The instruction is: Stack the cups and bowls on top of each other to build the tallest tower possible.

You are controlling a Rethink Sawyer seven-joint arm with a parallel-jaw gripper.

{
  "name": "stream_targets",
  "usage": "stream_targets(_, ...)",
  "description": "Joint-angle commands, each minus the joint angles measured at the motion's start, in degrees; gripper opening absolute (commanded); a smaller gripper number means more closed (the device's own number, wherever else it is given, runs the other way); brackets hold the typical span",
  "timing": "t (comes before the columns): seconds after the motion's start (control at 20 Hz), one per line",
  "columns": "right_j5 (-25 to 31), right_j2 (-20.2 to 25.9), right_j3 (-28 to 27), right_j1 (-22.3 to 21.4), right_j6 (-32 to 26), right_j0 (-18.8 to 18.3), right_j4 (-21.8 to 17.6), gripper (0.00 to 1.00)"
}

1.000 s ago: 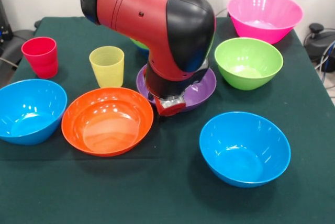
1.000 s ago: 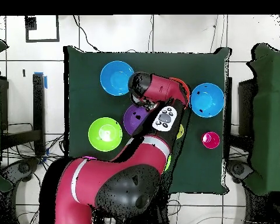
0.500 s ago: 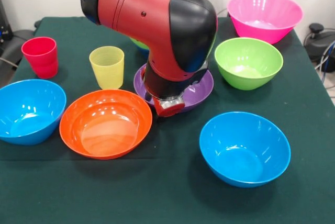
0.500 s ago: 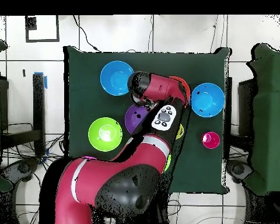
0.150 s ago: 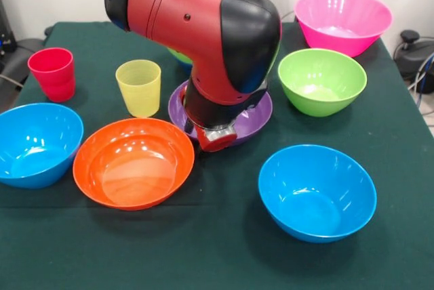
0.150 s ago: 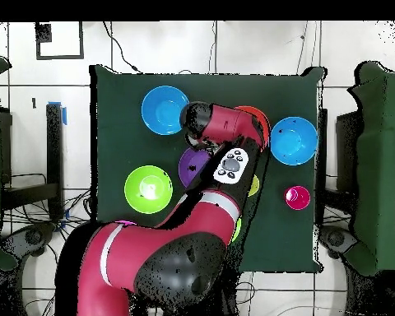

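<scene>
Purple bowl (image 5: 252, 119) has slid left, under the gripper (image 5: 215, 137).

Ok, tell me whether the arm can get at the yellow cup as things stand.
Probably yes. The yellow cup stands upright and apart from the orange bowl and purple bowl, open above, close beside the arm.

bright, even overhead light | soft shadows under glossy plastic bowls | white glare inside glossy orange plastic bowl (image 5: 133, 162) | sharp focus
</scene>
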Motion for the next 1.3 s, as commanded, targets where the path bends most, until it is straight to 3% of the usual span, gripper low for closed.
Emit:
stream_targets(0.05,-4.59,5.62,-3.28,0.87,-6.48,-0.76,-5.47,0.0)
stream_targets(0.45,-4.08,8.11,-2.03,-0.08,-6.76,-1.43,-5.27,0.0)
stream_targets(1.0,-2.47,7.62,-2.33,-0.79,-6.32,-0.5,-5.27,0.0)
stream_targets(1.2,-2.73,8.24,-2.51,-1.31,-7.91,-0.59,-5.51,0.0)
stream_targets(1.3,-5.23,10.4,-2.25,-1.97,-11.84,-1.49,-6.0,0.0)
